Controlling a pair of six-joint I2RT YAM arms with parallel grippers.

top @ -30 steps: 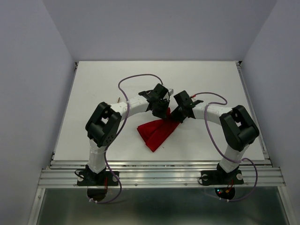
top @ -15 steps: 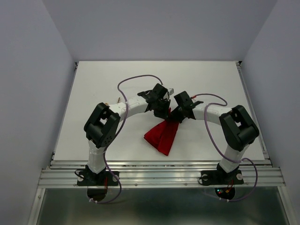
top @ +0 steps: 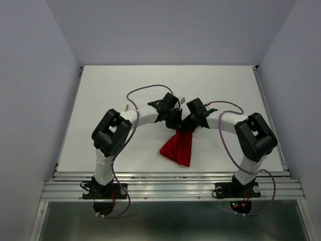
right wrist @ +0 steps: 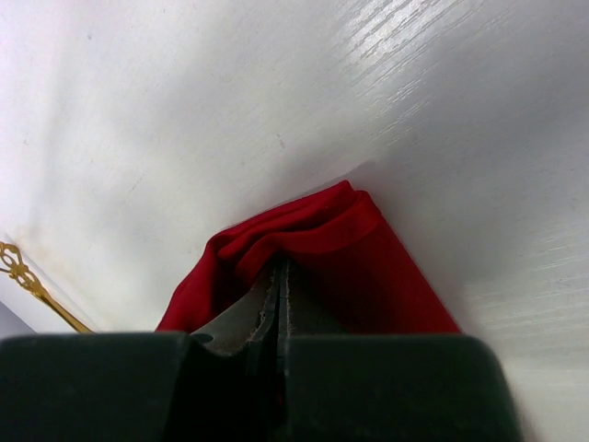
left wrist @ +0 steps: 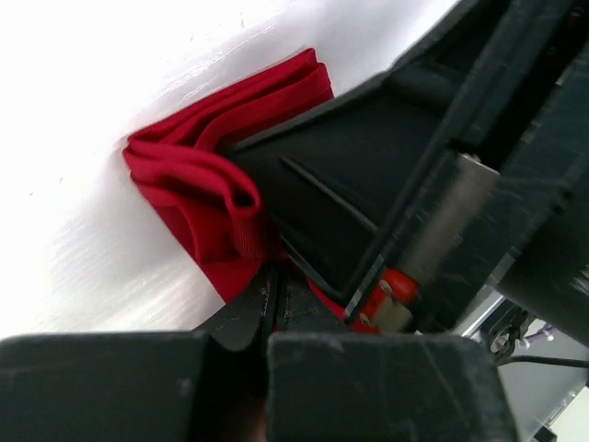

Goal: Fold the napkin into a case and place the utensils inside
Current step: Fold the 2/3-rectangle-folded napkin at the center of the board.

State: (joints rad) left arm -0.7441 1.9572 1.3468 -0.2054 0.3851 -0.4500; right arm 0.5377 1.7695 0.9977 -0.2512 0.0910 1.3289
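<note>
The red napkin (top: 178, 147) is bunched into a narrow folded strip, running from both grippers toward the table's near edge. My left gripper (top: 175, 122) is shut on its top edge, seen in the left wrist view (left wrist: 276, 276) with red cloth (left wrist: 207, 198) at the fingertips. My right gripper (top: 189, 125) is shut on the same edge right beside it, with cloth (right wrist: 313, 239) draped over its tips (right wrist: 281, 272). A gold utensil end (right wrist: 20, 269) shows at the left edge of the right wrist view. A small gold tip (top: 128, 106) peeks from behind the left arm. The fork is not identifiable.
The white table (top: 100, 90) is walled by grey panels on three sides, with a metal rail (top: 170, 183) along the near edge. The right gripper's black body (left wrist: 368, 175) fills much of the left wrist view. Purple cables loop above both forearms.
The napkin's free end has swung rightward and now points more straight toward the near edge. Both grippers stay shut on it, almost in place.
</note>
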